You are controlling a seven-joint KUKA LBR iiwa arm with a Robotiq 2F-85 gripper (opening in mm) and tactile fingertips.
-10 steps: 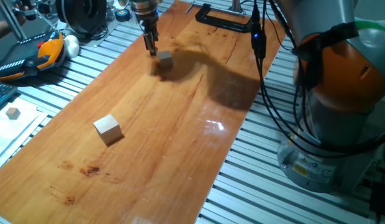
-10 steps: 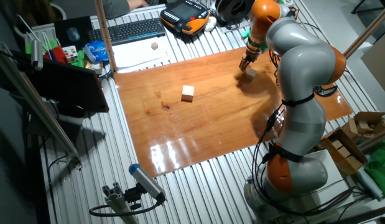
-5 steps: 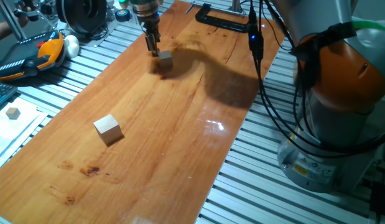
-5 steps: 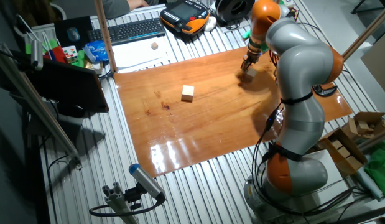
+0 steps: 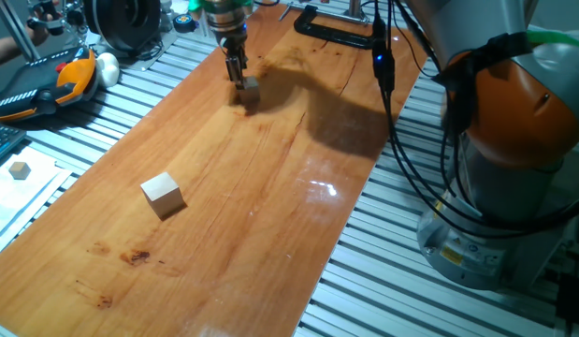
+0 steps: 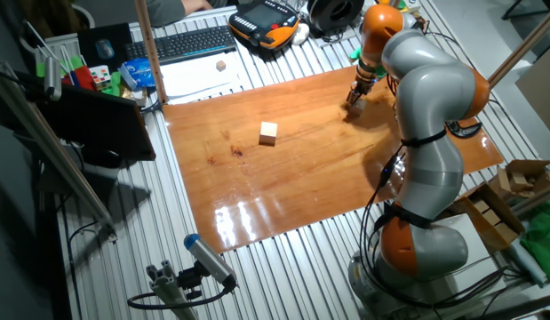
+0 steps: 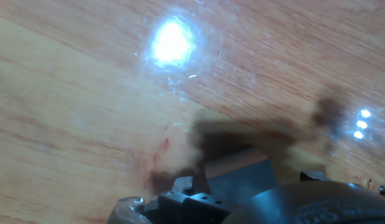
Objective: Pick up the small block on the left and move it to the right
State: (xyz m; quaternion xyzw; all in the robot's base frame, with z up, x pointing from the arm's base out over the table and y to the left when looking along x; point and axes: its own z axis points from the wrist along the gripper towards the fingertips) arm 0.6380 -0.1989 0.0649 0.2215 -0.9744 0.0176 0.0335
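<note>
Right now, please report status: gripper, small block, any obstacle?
Gripper low at the small block, grip state unclear. Block on the wooden board. Larger cube stands apart.

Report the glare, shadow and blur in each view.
One fixed view: a glare patch on the wooden board, and the arm's dark shadow beside the small block. The other fixed view: pale glare at the board's near edge, otherwise sharp. Hand view: mostly sharp, with a bright hotspot and dark shadow ahead of the gripper.

Larger pale wooden cube on glossy brown wooden board — black clamp at far edge, tiny tan cube on white paper.
</note>
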